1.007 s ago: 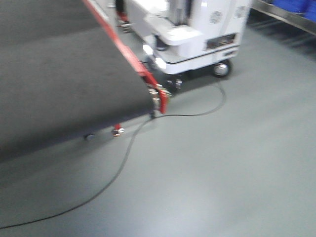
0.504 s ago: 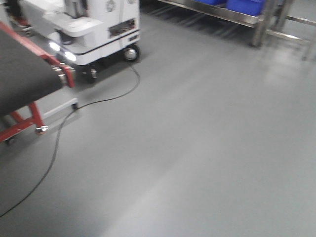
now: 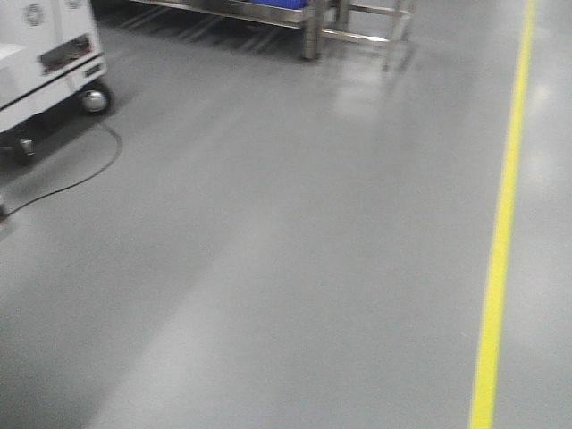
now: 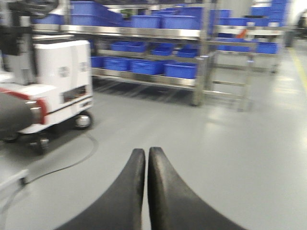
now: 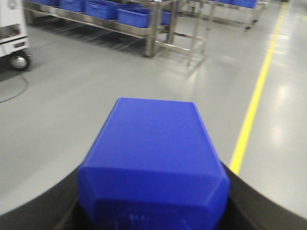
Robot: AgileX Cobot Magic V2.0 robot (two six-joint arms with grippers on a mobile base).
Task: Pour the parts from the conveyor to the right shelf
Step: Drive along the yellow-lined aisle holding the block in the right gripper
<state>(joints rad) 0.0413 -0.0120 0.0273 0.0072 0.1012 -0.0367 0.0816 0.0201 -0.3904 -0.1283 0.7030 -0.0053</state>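
My right gripper (image 5: 151,203) is shut on a blue plastic bin (image 5: 153,139), seen from its underside; black fingers (image 5: 45,203) flank it on both sides. Its contents are hidden. My left gripper (image 4: 146,151) is shut and empty above the grey floor. The conveyor's end (image 4: 17,114), grey belt with red trim, shows at the left edge of the left wrist view only. A steel shelf (image 4: 144,33) with several blue bins stands across the room; it also shows in the right wrist view (image 5: 96,24) and at the top of the front view (image 3: 308,18).
A white wheeled machine (image 3: 40,63) stands at the left with a black cable (image 3: 80,179) curling over the floor. It also shows in the left wrist view (image 4: 62,81). A yellow floor line (image 3: 500,232) runs along the right.
The front view has swung to the right: the conveyor has slid out of view on the left, the white machine has moved to the left edge, and the yellow line has come in.
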